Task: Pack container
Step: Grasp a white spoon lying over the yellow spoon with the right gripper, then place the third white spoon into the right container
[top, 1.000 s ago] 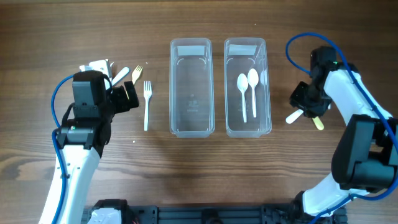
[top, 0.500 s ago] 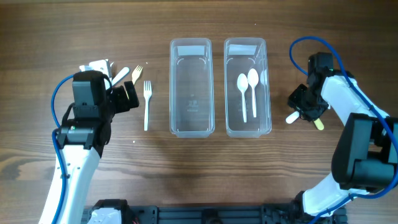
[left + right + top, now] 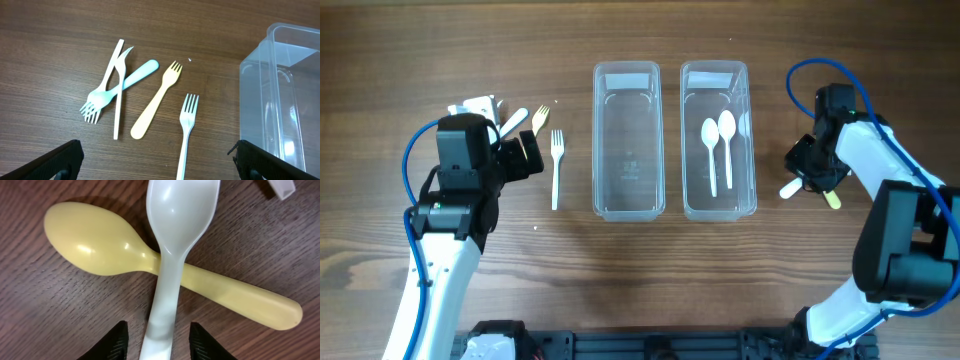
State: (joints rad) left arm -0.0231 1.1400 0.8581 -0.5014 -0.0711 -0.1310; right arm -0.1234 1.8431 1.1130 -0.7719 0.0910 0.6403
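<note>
Spoons (image 3: pixel 726 125): two in container (image 3: pixel 714 72), two by spread right jaws (left jaws spread)

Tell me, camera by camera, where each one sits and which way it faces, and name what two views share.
Overhead: fixed above the table, looking straight down; the left arm and right arm show.
Left wrist: on the left arm, angled down at the forks; its own fingers frame the bottom corners.
Right wrist: on the right arm, close above the crossed spoons; its fingers straddle the white spoon.
Shared: the white fork also lies in the overhead view, left of the containers.
</note>
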